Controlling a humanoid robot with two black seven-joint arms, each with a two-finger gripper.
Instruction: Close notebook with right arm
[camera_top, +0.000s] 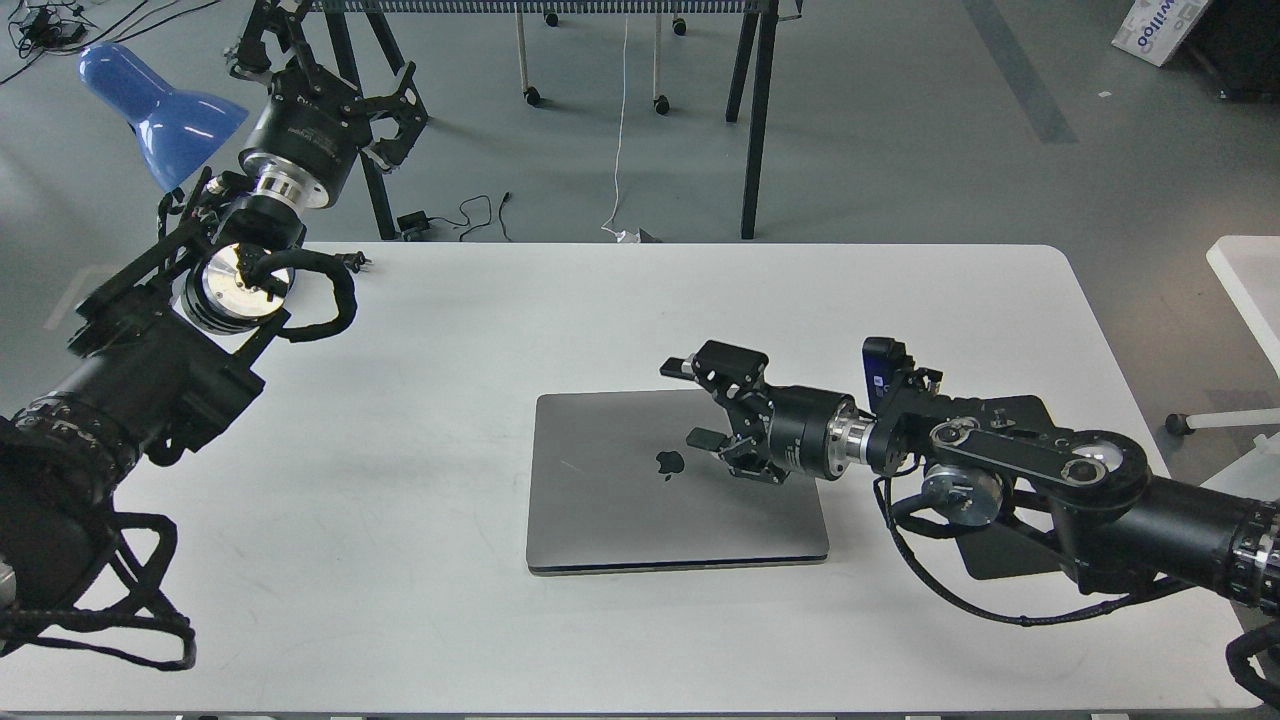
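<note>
Head view shows the notebook (660, 490) already lying shut and flat on the white desk (420, 400), so closing looks done, with the right arm's end effector (700, 405) spread open, empty, over its lid.

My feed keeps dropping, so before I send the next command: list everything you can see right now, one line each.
Slim space-grey metal notebook: one, lid shut flat with the dark logo up, centre of table.
Black flat mouse pad: one, right of the notebook, mostly under the right arm.
White rounded table: one, fills the middle of the view.
Blue lamp shade: one, upper left, beyond the table.
Black trestle legs: several, on grey floor behind the table.
White cable: one, hanging to the floor.
Left gripper: black, raised at upper left, holding nothing.
Right gripper: black, open, over the lid's right part.
</note>
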